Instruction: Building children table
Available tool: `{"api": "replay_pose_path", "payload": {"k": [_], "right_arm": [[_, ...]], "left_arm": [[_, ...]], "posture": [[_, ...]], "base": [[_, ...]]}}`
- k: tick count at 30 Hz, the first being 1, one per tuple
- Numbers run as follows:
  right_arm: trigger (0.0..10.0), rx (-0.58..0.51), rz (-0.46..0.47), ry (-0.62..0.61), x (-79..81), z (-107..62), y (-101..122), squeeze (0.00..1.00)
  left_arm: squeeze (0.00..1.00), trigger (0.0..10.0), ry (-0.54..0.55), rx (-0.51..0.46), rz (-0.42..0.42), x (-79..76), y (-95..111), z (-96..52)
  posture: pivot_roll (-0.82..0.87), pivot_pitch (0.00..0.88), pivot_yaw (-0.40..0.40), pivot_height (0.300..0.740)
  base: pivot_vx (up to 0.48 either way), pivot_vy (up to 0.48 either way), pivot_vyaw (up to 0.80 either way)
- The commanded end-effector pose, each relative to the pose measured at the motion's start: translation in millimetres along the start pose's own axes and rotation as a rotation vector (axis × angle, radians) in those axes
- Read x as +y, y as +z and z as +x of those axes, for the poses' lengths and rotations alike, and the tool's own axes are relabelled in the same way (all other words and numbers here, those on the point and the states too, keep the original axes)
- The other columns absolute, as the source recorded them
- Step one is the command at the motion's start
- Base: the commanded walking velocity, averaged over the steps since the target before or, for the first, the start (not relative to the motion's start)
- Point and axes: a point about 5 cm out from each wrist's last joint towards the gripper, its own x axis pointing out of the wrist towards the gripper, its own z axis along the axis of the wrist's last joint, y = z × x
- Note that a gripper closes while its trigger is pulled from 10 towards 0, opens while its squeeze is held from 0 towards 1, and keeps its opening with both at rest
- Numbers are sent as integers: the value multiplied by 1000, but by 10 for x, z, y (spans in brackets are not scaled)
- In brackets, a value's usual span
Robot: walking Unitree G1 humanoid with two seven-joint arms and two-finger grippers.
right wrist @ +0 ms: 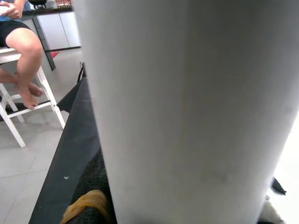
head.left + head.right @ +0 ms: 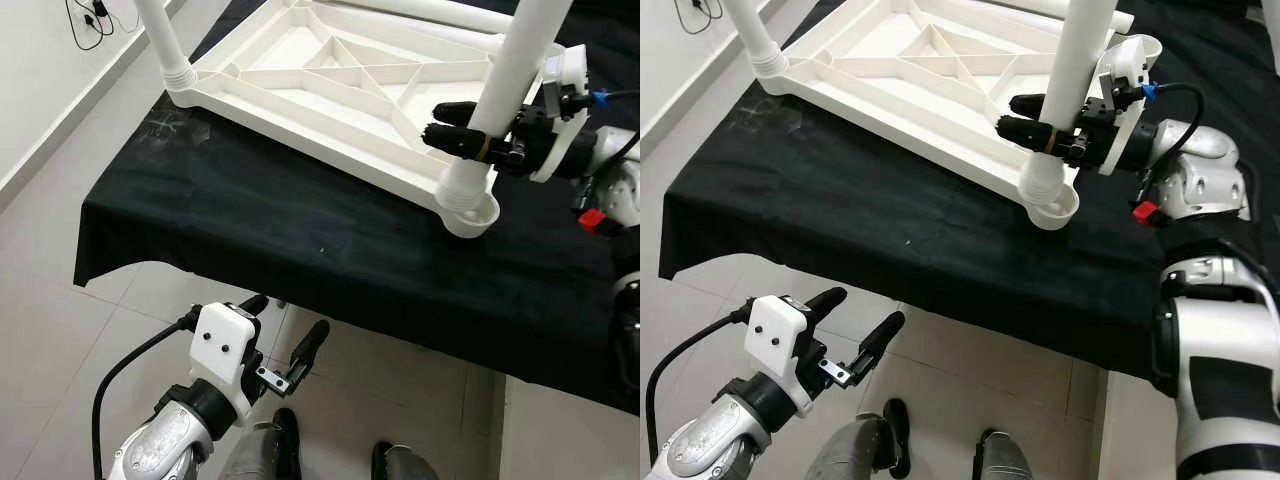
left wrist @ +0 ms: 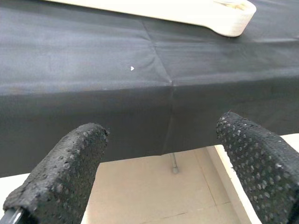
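**Leg Seating at the Near Corner Socket**

Black cloth covers the table [image 2: 250, 220], which stands on a pale tiled floor [image 2: 60, 220]. On it lies the white plastic tabletop [image 2: 330, 80], upside down, ribs facing up. At its near corner, a white leg [image 2: 505, 75] stands in the round corner socket [image 2: 468, 205], leaning slightly rather than fully upright. A second leg [image 2: 165, 40] rises from the far-left corner.

The right gripper [image 2: 462, 138] reaches in from the side — its jaws closed on the near leg just above the threaded collar. In the right wrist view, the leg's white shaft sits directly against the camera.

The left gripper [image 2: 285, 340] hangs just off the table edge, jaws apart and holding nothing, well clear of the work.

Risk assessment: the lean suggests the leg may not be fully seated. Pushing or turning while it is off-axis could jam the joint or lever the corner upward — nothing braces the tabletop, so it could slide on the cloth. Releasing early could let the leg topple.

A seated person's legs [image 1: 23, 51] appear in the background.
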Motion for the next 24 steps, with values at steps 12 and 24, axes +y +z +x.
{"api": "replay_pose_path", "payload": {"k": [12, 24], "right_arm": [[10000, -65, 88, 247, 146, -28, -78, 0], [10000, -116, 50, 143, 98, -121, -133, 0]], "left_arm": [[0, 10000, -8, 45, -18, -13, -31, -44], [0, 10000, -18, 53, -11, -6, -15, -58]], "posture": [[111, 421, 57, 740], [141, 417, 76, 740]], "base": [[0, 0, 0], [0, 0, 0]]}}
